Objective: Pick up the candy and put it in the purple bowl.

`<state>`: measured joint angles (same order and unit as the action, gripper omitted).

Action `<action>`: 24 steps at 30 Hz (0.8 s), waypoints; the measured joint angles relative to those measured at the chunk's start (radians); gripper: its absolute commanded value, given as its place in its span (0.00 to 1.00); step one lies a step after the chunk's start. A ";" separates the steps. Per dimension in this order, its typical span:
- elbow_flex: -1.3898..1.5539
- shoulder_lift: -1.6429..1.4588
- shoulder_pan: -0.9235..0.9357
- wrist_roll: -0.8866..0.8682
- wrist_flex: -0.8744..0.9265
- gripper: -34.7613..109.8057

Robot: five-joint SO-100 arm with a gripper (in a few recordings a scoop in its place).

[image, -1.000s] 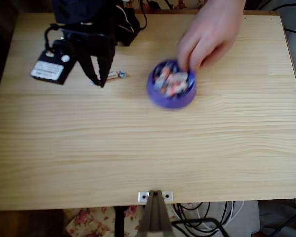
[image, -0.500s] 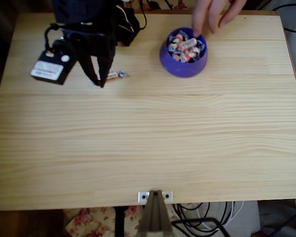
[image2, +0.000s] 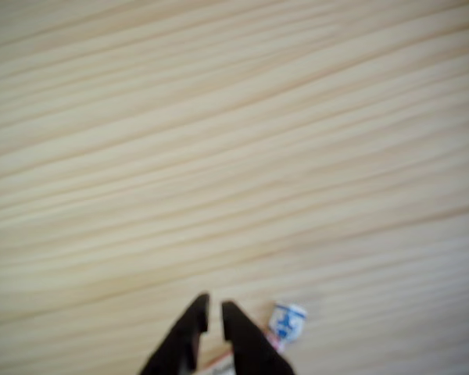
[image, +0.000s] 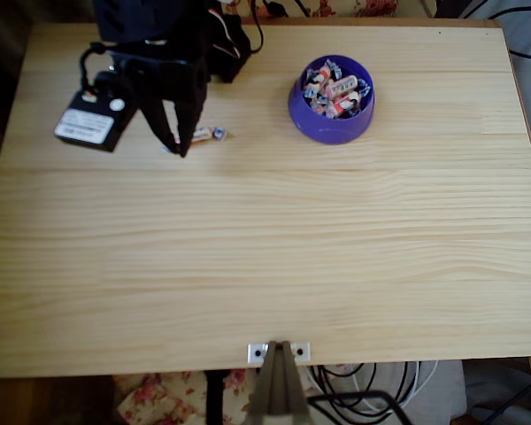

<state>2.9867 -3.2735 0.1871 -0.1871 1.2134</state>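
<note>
The candy (image: 205,135) lies on the surface (image: 265,257), partly hidden behind the black fingers (image2: 254,348); in the wrist view only its bluish end shows. The fingers stand slightly parted, holding nothing, tips beside it. The bowl (image: 332,119), holding sweets, sits well apart.

The claw (image2: 215,311) covers most of the candy (image2: 285,322) in the wrist view; one bluish twisted end shows just right of its tips. That view is soft, and its lower edge cuts off the fingers.
</note>
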 measured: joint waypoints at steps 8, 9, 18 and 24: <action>0.000 0.000 0.000 0.000 0.000 0.26; 0.000 0.000 0.000 0.000 0.000 0.26; 0.000 0.000 -0.029 0.021 0.000 0.26; 0.000 -0.003 -0.143 0.129 0.000 0.26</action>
<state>2.9867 -3.2766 0.0445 -0.0583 1.2134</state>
